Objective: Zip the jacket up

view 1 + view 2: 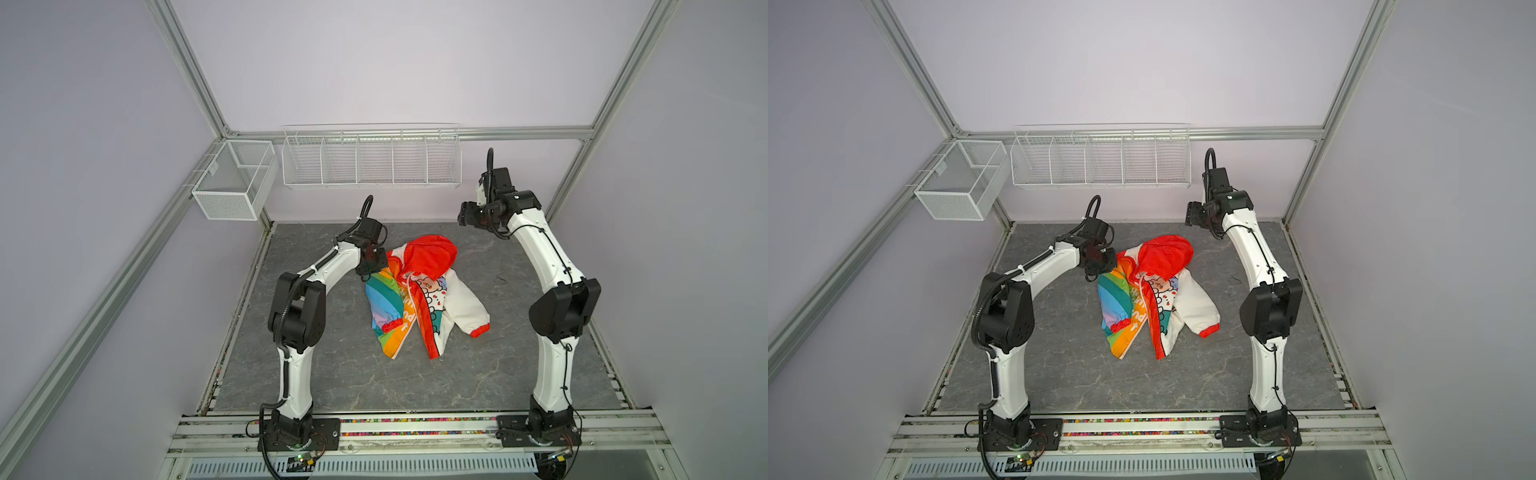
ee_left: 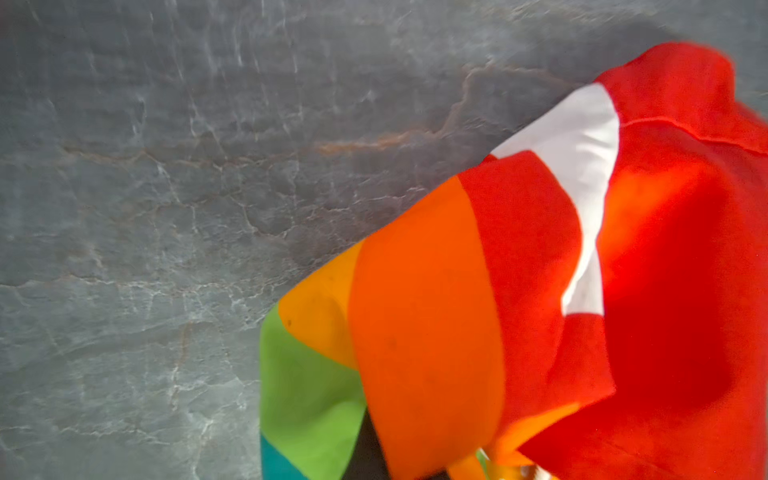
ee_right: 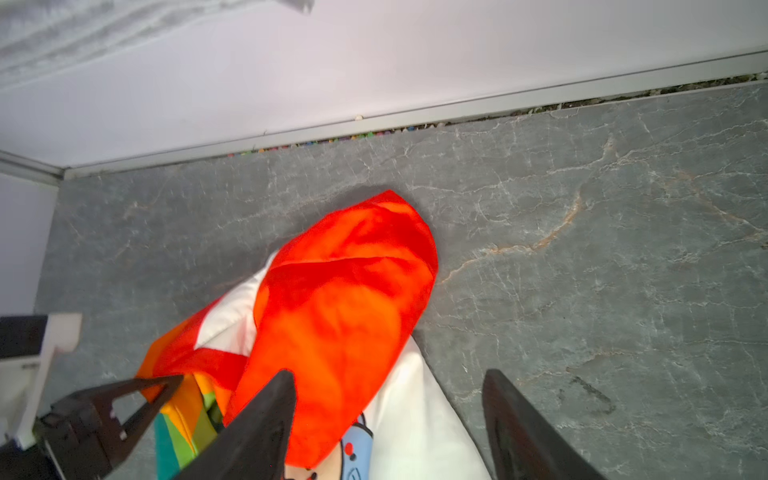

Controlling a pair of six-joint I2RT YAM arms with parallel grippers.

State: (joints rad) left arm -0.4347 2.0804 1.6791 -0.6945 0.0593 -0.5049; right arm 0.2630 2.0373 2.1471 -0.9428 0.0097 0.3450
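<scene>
We've barely begun: the jacket (image 1: pixel 419 299) lies crumpled and unzipped mid-surface (image 1: pixel 332 374), our left fingers (image 3: pixel 89 409) pinching its rainbow shoulder, our right fingers (image 3: pixel 257 428) spread, well clear of it.

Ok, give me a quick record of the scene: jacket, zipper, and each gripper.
jacket: crumpled on the grey table, red hood flopped over the front
zipper: not zipped, halves apart at the hem
left gripper: shut on the jacket's rainbow shoulder
right gripper: open, raised, apart from the jacket
</scene>
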